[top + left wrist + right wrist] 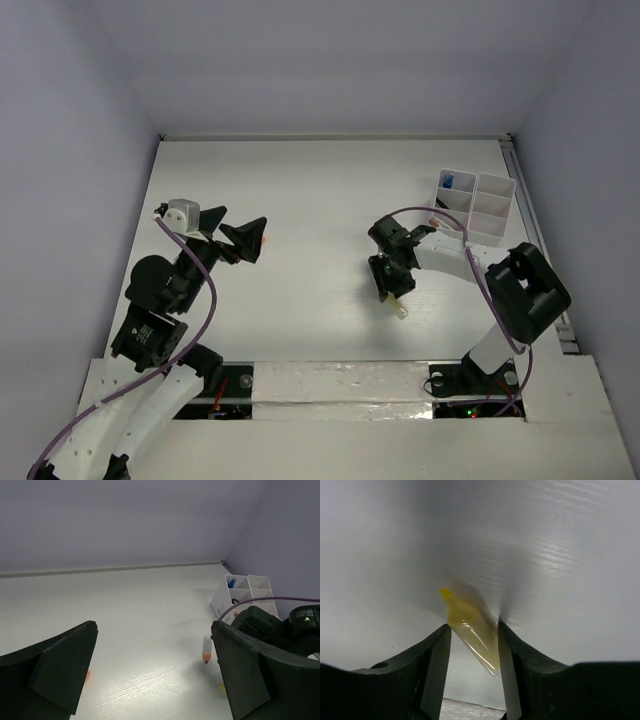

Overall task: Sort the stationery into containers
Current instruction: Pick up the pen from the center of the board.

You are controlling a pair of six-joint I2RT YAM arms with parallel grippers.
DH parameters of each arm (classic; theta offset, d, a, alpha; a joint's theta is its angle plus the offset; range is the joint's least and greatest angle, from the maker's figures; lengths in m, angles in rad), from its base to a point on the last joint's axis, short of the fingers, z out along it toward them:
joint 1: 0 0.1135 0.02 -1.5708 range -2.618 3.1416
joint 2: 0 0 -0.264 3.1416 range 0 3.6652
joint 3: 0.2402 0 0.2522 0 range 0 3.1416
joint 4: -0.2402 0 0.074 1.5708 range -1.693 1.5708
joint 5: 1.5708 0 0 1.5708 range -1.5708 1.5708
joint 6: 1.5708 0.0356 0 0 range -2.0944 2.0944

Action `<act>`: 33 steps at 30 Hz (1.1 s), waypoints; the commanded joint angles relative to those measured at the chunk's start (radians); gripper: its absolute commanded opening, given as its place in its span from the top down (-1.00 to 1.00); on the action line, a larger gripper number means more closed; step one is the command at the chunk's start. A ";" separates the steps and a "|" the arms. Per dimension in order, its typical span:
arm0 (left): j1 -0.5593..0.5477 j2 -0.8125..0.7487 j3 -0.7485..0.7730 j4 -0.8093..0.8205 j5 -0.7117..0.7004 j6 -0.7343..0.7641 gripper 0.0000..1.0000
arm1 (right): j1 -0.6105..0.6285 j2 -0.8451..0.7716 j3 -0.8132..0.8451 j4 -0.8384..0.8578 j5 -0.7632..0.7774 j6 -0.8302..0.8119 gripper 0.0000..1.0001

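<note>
White walled table (300, 180), tray (490, 236) by far-right edge, left claw (240, 232) released, right claw (472, 627) grasping yellow marker (462, 616) mid-table.

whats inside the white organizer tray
A blue-capped item shows in the far-left compartment of the organizer tray, a black item in the middle-left one and an orange item in the near-left one. The walls hide the bottoms of the other compartments.

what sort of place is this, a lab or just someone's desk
Probably a robot lab test cell: a white table boxed in by plain pale walls, a left arm and right arm bolted at its near edge, plus a white organizer tray and a yellow marker in the right gripper.
</note>
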 commanded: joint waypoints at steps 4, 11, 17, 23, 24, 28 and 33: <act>-0.005 0.013 0.016 0.047 0.054 -0.010 -0.94 | 0.020 0.045 0.048 0.028 0.017 0.007 0.49; -0.005 0.042 0.017 0.022 0.092 -0.025 -0.93 | 0.042 -0.016 0.172 0.089 -0.021 0.039 0.90; -0.005 0.027 -0.003 -0.065 0.088 -0.059 -0.91 | 0.042 -0.007 0.367 0.336 -0.149 0.095 0.90; -0.005 0.063 -0.044 -0.145 0.054 -0.099 -0.90 | 0.042 0.115 0.555 0.522 -0.294 0.168 0.90; -0.005 0.077 -0.049 -0.151 0.045 -0.104 -0.87 | 0.042 0.131 0.577 0.528 -0.304 0.168 0.89; -0.005 0.117 -0.058 -0.154 0.026 -0.124 -0.68 | 0.042 0.207 0.656 0.583 -0.391 0.198 0.89; -0.005 0.201 -0.047 -0.120 0.054 -0.154 -0.54 | 0.051 0.246 0.662 0.657 -0.485 0.258 0.86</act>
